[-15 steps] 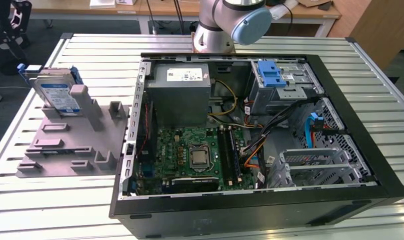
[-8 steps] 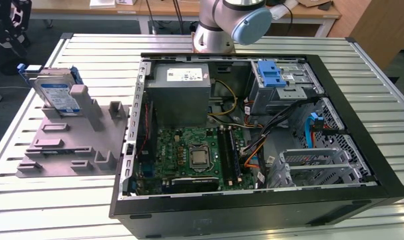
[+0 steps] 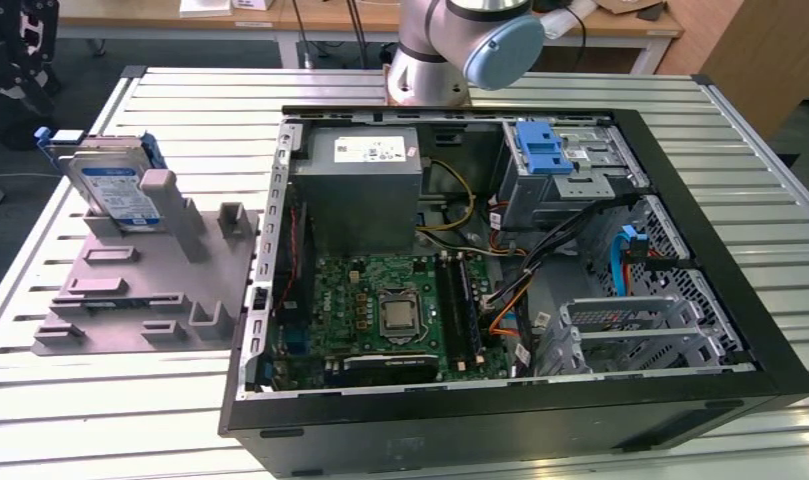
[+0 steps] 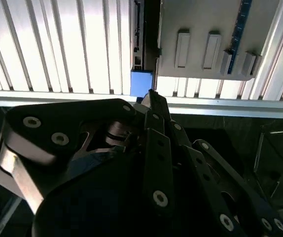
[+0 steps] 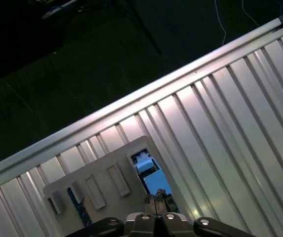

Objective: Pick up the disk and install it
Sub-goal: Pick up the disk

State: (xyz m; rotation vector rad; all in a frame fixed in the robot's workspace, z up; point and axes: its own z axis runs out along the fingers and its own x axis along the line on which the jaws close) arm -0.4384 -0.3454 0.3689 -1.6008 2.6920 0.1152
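While upright in stand (image 3: 137, 290), disk (image 3: 117, 190); claw (image 5: 156, 201) closed.

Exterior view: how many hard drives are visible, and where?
1. The silver-grey rectangular hard drive in a blue plastic carrier stands upright in the grey plastic fixture at the exterior view's left, beside the open black computer case. Others may hide in its cages.

An open computer case (image 3: 511, 440) lies on a slatted table (image 3: 111, 420) beside a grey holder (image 3: 124, 280), with its motherboard (image 3: 364, 300) exposed.
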